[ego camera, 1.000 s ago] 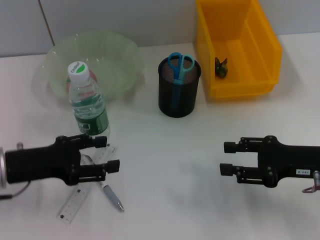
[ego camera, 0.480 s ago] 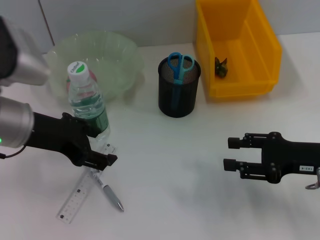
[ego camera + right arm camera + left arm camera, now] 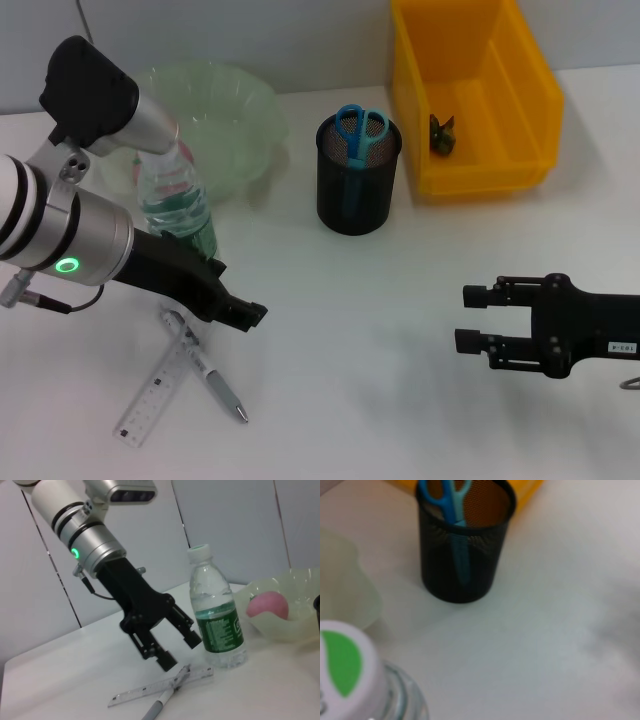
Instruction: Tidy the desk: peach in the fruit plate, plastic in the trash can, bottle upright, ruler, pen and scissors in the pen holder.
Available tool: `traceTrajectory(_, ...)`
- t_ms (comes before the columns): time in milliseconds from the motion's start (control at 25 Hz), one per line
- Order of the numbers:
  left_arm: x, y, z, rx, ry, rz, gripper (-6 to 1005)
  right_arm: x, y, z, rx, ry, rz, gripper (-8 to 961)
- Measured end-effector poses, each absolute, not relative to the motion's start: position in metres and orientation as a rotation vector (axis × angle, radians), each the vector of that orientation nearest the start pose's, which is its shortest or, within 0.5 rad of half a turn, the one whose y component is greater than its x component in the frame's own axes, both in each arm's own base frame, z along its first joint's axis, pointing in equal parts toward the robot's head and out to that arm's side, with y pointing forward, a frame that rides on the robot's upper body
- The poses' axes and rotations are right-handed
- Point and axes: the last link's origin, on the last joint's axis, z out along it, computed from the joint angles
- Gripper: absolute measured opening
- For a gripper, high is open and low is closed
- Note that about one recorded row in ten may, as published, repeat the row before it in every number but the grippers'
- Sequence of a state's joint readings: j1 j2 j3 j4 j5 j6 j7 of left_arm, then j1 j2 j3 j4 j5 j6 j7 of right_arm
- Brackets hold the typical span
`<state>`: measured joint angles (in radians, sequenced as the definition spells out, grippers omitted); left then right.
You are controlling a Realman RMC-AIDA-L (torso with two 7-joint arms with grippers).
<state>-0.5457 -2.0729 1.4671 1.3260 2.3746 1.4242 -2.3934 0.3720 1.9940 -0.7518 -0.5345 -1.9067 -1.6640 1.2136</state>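
Jaws spread, the left gripper (image 3: 177, 650) hung just above the crossed ruler (image 3: 160, 382) and pen (image 3: 208, 374) beside the upright bottle (image 3: 216, 620), while the right gripper (image 3: 478, 320) idled open, well apart.

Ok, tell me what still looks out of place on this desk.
The ruler and pen lie crossed on the table, not in the pen holder. The open left claw hangs just above them.

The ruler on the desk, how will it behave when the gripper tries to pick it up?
The ruler looks thin, clear and flat against the table, so open fingers of the left gripper may slip over its edge. The pen lies across it, so it may shift too. It probably weighs little and may flex.
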Motion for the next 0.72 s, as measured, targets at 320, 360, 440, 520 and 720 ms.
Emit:
traceTrajectory(320,-0.177,0.352,-0.035,-2.726,-0.91,0.278,790,0.314,0.269,0.011,-2.768,0.644,0.714,621)
traceTrajectory(360,-0.178,0.352,-0.036,-2.725,-0.921,0.282,789,0.314,0.269,0.011,-2.77,0.645,0.711,621)
traceTrajectory(440,-0.182,0.353,-0.04,-2.72,-0.948,0.295,789,0.314,0.269,0.011,-2.773,0.645,0.707,620)
traceTrajectory(520,-0.184,0.354,-0.042,-2.71,-0.96,0.294,788,0.315,0.269,0.011,-2.774,0.645,0.705,620)
traceTrajectory(720,-0.186,0.356,-0.042,-2.693,-0.97,0.289,785,0.316,0.268,0.011,-2.779,0.647,0.695,620)
